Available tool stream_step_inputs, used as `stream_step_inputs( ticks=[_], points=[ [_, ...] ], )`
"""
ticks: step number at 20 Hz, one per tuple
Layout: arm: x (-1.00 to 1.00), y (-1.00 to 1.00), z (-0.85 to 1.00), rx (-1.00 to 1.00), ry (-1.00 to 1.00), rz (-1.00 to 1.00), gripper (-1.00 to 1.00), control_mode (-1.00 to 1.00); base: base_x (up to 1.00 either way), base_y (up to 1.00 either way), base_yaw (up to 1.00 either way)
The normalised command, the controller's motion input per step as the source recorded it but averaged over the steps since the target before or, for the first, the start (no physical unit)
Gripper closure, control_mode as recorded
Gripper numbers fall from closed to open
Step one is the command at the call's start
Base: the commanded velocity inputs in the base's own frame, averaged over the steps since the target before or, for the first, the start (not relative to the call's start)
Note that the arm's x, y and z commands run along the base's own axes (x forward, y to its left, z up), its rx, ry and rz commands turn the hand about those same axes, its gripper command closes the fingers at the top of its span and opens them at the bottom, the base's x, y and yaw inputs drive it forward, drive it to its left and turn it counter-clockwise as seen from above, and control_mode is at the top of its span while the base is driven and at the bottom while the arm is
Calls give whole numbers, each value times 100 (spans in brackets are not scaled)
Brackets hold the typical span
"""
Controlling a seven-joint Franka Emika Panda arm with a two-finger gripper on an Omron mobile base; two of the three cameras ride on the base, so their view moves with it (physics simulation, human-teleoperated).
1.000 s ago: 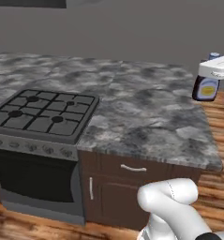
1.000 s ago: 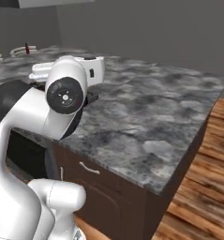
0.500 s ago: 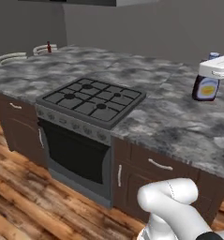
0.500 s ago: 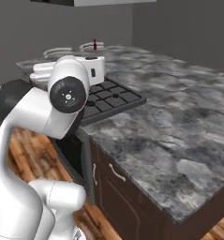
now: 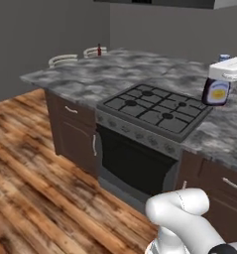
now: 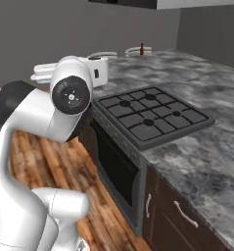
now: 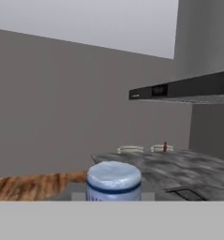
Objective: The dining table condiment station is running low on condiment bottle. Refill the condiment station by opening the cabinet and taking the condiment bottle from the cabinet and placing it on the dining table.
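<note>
The condiment bottle (image 5: 216,92), dark purple with a yellow-and-white label, hangs in the air at the right edge of the left base view, over the stone top beside the stove. My gripper (image 5: 220,80) is shut on its upper part, the white hand lying level beside it. In the hand view the bottle's pale cap (image 7: 113,180) sits right at the bottom centre. A long grey marbled stone top on a dark brown base, seemingly the dining table (image 5: 70,74), stretches away to the left. The cabinet is out of view.
A black gas stove (image 5: 157,105) with an oven below is set into the stone top. Two white chair backs (image 5: 63,60) and a small red bottle (image 5: 99,48) stand at its far end. Wooden floor (image 5: 35,168) lies to the left. A dark hood (image 7: 183,89) hangs overhead.
The whole picture has swung as the base turned: the stove slid from the left to the centre and the chair backs came into view. The bottle stays held in the gripper.
</note>
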Motion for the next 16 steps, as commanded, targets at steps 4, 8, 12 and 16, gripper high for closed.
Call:
stream_step_inputs(
  ticks=[4,8,12,16],
  points=[
    [0,0,0,0,0,0,100,100,77,100,10],
    [0,0,0,0,0,0,100,100,98,100,2],
    [0,0,0,0,0,0,100,100,100,100,0],
    [0,0,0,0,0,0,100,100,100,100,0]
  ],
)
